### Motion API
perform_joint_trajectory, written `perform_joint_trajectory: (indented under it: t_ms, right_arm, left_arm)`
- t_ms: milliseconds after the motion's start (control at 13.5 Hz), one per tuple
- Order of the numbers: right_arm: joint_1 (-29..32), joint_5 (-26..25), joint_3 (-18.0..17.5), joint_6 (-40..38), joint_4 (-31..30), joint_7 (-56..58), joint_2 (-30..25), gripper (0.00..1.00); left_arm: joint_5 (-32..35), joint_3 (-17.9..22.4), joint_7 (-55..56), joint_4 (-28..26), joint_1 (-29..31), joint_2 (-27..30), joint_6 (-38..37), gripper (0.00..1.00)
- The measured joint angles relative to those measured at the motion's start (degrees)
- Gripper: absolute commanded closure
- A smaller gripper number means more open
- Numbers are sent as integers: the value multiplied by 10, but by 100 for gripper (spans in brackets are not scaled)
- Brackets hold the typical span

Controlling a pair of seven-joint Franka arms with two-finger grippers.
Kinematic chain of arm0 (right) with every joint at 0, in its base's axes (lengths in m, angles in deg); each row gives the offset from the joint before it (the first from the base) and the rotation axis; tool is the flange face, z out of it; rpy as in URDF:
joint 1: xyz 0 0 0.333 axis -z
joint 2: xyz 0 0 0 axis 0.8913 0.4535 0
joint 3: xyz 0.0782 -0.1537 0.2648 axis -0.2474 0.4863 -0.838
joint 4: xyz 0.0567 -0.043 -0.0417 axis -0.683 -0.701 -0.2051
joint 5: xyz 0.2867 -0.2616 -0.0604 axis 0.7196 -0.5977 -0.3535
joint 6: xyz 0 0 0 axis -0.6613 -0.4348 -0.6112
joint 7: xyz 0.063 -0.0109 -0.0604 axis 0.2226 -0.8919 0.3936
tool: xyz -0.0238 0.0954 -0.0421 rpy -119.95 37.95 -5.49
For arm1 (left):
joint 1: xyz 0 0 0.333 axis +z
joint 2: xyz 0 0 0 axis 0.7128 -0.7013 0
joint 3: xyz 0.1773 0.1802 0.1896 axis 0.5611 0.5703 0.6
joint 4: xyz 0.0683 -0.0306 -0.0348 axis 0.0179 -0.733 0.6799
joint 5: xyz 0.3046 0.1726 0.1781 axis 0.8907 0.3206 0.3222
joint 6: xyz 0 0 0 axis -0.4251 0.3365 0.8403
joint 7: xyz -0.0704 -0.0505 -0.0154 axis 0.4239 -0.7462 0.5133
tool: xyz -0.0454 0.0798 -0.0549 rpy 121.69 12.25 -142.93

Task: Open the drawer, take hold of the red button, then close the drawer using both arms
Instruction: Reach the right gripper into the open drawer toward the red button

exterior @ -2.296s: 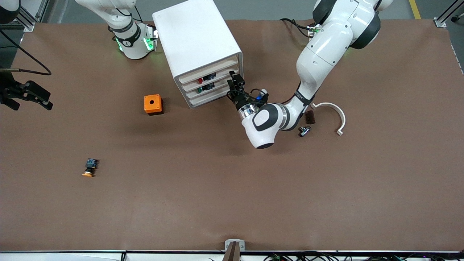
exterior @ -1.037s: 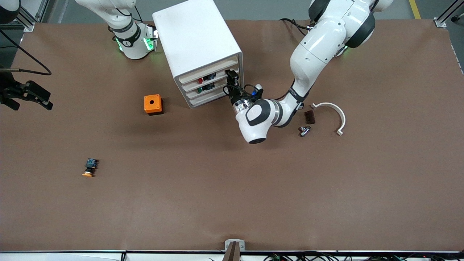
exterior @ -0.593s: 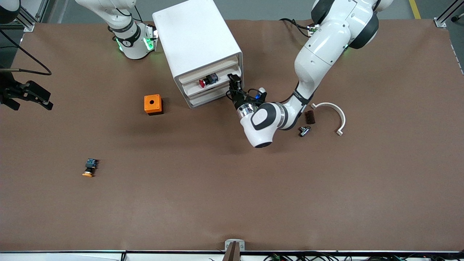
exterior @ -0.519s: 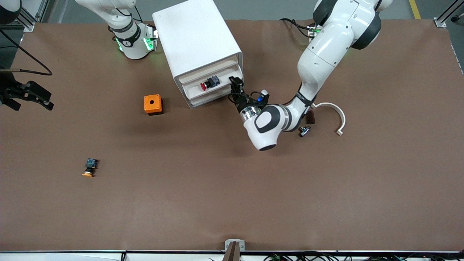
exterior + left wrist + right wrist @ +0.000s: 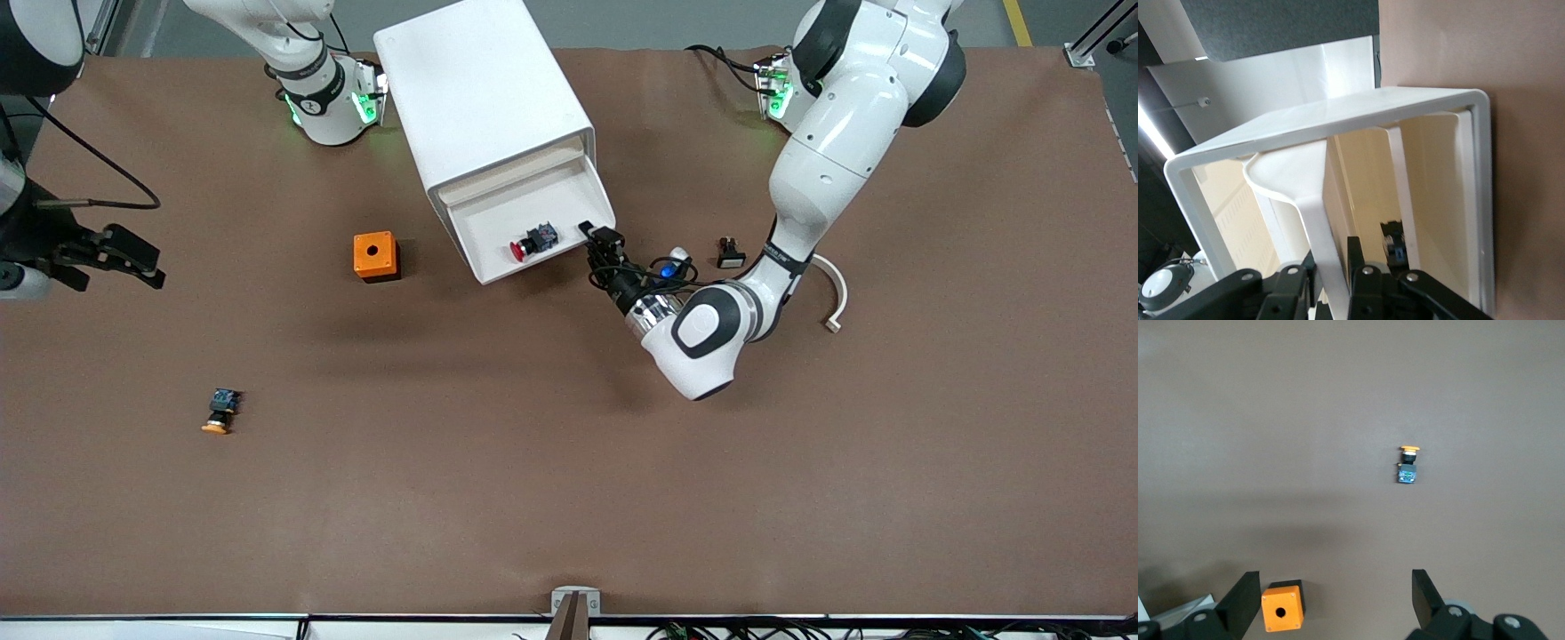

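Two glossy white jointed robot arms (image 5: 822,151) with black joint rings are carrying black two-finger grippers (image 5: 603,248), looping black cables, a chrome wrist collar, and glowing green base lights.

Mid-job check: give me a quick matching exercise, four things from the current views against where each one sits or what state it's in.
Things:
1. red button
2. orange-capped button
3. left gripper
4. right gripper

Places or states:
A. shut on the front of the pulled-out drawer
B. lying inside the open drawer
C. open, up over the right arm's end of the table
D. lying on the bare table, nearer the front camera than the orange box

Pairs: 1-B, 2-D, 3-A, 4-C
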Motion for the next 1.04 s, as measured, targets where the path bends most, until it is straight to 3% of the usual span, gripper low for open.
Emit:
perform_joint_trajectory:
  t_ms: [296, 370, 519, 593, 889, 1037]
  right_arm:
    - [-59, -15, -2, 17, 0, -126, 37, 0]
    - [-71, -20, -2, 17, 0, -147, 46, 0]
    - [-87, -21, -2, 13, -2, -186, 58, 0]
    - [-95, -20, -2, 5, -2, -228, 63, 0]
    - [-176, -15, -7, -6, -7, -424, 83, 0]
    - [-221, 23, -8, -6, -15, -513, 92, 0]
  left_arm:
    - [-6, 0, 0, 4, 20, 0, 13, 76]
    - [-7, 1, 0, 6, 25, 0, 13, 65]
    - [-8, 1, 0, 9, 29, 0, 14, 11]
    - [-9, 1, -2, 9, 29, 0, 15, 1]
    - [-11, 1, -78, 24, 31, 0, 16, 1]
    - [-11, 0, -133, 35, 33, 0, 16, 1]
